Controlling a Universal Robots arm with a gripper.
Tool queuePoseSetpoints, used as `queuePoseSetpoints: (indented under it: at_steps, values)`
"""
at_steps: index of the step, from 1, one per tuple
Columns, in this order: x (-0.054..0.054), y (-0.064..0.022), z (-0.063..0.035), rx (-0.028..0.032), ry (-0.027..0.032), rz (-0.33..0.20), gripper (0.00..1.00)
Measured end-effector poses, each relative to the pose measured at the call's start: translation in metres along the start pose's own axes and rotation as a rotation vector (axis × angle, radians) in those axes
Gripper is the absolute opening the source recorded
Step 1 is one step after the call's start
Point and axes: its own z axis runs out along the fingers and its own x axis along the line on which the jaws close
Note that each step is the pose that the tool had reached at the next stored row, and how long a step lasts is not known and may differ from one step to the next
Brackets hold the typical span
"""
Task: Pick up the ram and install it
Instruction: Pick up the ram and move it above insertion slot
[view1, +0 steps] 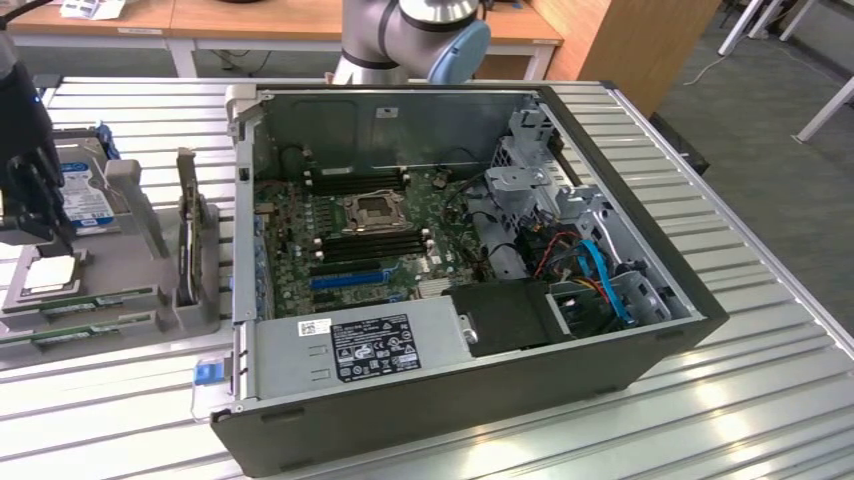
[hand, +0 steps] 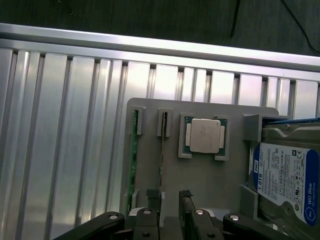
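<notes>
Ram (hand: 162, 150) sits on edge in the grey holder (hand: 210, 180) on the worktop (hand: 65, 140), beside the processor chip (hand: 202, 136). I see my end effector (hand: 169, 196) poised above one end of that stick, fingers moderately apart and gripping nothing.

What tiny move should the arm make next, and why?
Probably lower onto the ram beside the processor, centring it: the open gripper hangs over the end of the tray, and that stick, on edge in its slot, runs close by one finger, ungripped.
</notes>
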Motion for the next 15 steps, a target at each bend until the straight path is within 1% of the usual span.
queuePoseSetpoints:
  at_steps: [15]
  values:
    - [0.022,0.0026,0.0004,-0.0001,0.0001,0.000,0.30]
